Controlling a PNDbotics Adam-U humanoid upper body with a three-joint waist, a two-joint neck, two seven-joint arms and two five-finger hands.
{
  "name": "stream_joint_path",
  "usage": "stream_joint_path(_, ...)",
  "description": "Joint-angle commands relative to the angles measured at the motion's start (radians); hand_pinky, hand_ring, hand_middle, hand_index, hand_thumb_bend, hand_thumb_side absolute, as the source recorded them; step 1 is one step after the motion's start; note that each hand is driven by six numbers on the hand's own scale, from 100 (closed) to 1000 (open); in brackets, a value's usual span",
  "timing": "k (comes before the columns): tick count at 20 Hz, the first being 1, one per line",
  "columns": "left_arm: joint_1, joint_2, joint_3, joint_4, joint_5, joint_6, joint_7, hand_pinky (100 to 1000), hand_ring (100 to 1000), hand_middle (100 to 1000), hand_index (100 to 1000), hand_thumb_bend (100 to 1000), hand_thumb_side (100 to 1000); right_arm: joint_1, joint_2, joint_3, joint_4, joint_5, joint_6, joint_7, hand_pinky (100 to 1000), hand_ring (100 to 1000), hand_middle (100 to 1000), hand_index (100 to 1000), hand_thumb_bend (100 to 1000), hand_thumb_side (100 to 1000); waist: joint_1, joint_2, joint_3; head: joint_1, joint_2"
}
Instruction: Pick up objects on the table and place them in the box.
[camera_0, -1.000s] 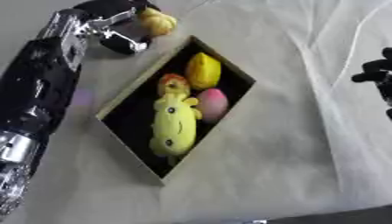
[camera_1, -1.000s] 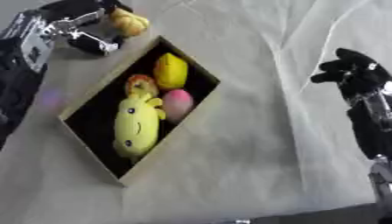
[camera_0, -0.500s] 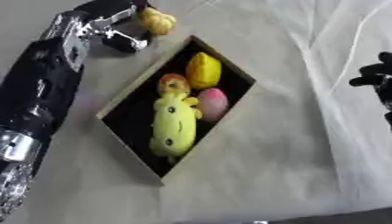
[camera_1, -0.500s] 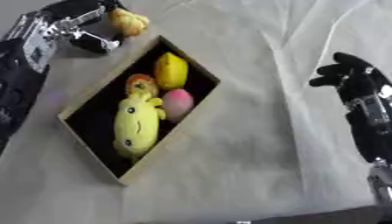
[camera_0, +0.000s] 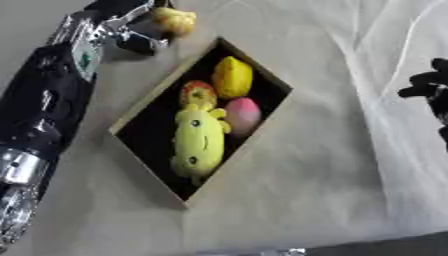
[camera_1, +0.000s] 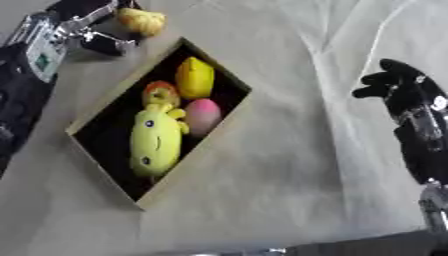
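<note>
1. Box (camera_0: 153, 107): on bench, holds four soft toys.
2. Left robot hand (camera_0: 131, 27): fingers closed round yellow toy (camera_0: 175, 19), beyond the box's far corner.
3. Right robot hand (camera_1: 394, 82): curled, empty, idle.
4. Step: grasping. Next: bring toy over box, release.

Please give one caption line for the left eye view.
Left hand holds a yellow toy beyond the box of toys.

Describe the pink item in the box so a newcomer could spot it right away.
Start at the open box lying askew on the cloth-covered table. Four soft things lie in it: a long yellow plush, a yellow lemon shape at the far end, a small orange-and-yellow toy, and the pink item. It lies against the right wall, beside the plush's head, and is the only pink, egg-shaped thing there.
</note>
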Motion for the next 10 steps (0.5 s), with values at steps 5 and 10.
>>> stream_joint_path(5,-0.003,0.019,-0.043,-0.059,0.062,-0.057,-0.031,732,718,549,701,100,155,0.031,-0.037,-0.015,-0.014,-0.033,-0.022,-0.002,1000,697,697,864,100,692,-0.014,-0.079,0.024,-0.021,0.008)
stream_joint_path(10,0.013,0.03,-0.091,-0.138,0.13,-0.095,-0.062,740,725,565,710,100,121,0.057,-0.053,-0.024,-0.014,-0.046,-0.031,-0.006,1000,697,697,863,100,685,-0.011,-0.107,0.057,-0.049,0.008)
